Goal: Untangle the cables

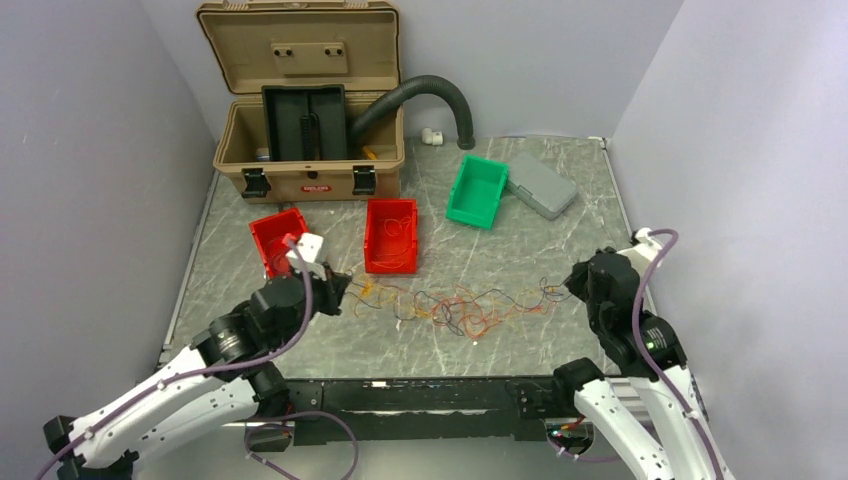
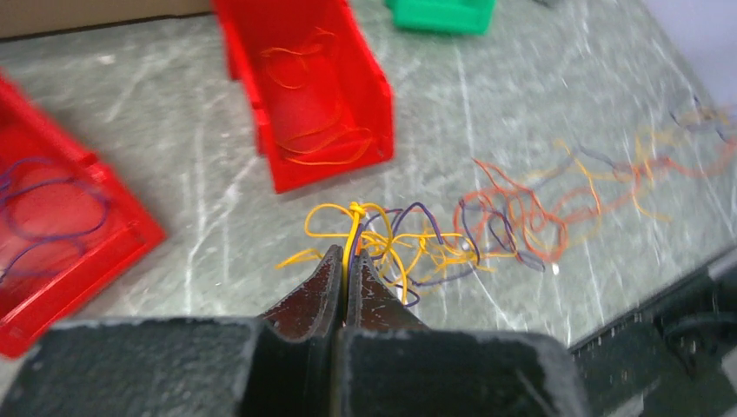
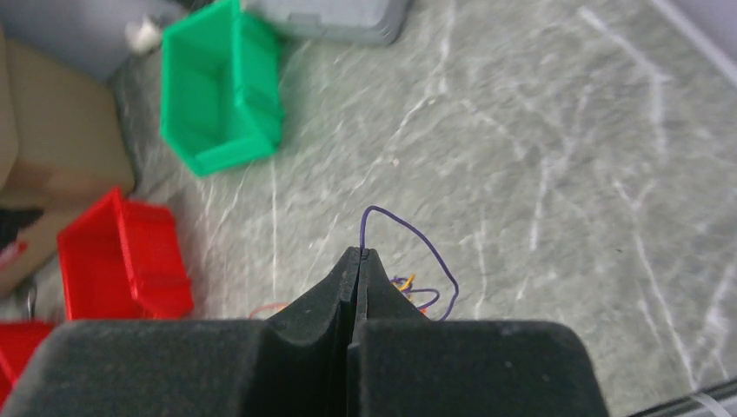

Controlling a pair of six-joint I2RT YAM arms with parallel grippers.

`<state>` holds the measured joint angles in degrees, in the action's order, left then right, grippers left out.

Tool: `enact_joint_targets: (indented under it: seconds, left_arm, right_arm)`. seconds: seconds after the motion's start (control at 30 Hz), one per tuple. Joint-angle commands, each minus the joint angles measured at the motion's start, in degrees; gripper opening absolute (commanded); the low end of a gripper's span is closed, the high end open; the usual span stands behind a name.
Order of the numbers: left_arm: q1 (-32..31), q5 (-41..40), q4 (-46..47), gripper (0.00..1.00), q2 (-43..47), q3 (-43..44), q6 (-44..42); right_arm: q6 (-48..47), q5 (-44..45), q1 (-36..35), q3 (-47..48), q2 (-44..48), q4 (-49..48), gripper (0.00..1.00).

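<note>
Both ends of the cables (image 1: pixel 470 305), strewn mid-table, are clamped: left gripper (image 2: pixel 348 257) on a yellow strand (image 2: pixel 351 228), right gripper (image 3: pixel 359 257) seemingly on a purple strand (image 3: pixel 419 240) — next, pull apart slowly.

The left arm (image 1: pixel 190 395), at seven o'clock, and right arm (image 1: pixel 625 420), at five, are wearing white shells, black joints and purple arm cables (image 1: pixel 308 300); the left gripper (image 2: pixel 348 256) and right gripper (image 3: pixel 359 254) are showing grainy black fingers.

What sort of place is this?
Likely a robot lab test cell: plain grey walls box in a marble-look table, the left arm and right arm are bolted at its near edge, and a green bin and thin cables sit on it.
</note>
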<state>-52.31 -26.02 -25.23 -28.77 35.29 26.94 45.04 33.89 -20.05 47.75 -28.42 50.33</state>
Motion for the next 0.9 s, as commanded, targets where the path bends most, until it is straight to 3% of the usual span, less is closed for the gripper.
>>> enact_joint_targets:
  seconds: [0.0, 0.1, 0.2, 0.3, 0.67, 0.87]
  left_arm:
    - [0.0, 17.0, 8.6, 0.05, -5.9, 3.3, -8.5]
    - [-0.1, 24.6, 12.1, 0.20, -10.2, 4.0, -10.4]
    - [-0.9, 30.7, 16.5, 0.61, -14.7, 4.5, -12.7]
    - [-2.7, 31.7, 22.7, 0.79, -20.0, 5.1, -14.4]
    - [-4.0, 40.5, 53.2, 0.85, -41.8, 10.8, -15.0]
    - [-4.2, 44.1, 61.1, 0.83, -51.5, 15.5, -12.9]
  right_arm:
    - [-7.5, -15.1, 0.0, -1.3, -3.6, -8.5, 0.00]
    - [-13.3, -27.8, 0.0, -1.0, -5.7, -12.3, 0.00]
    - [-15.4, -37.9, -0.1, -0.1, -6.8, -15.5, 0.00]
    - [-15.8, -43.1, -0.1, 1.7, -6.5, -18.3, 0.00]
    - [-15.5, -46.0, -0.1, 15.1, -9.7, -14.2, 0.00]
    - [-13.6, -46.7, -0.1, 16.7, -9.5, -15.2, 0.00]
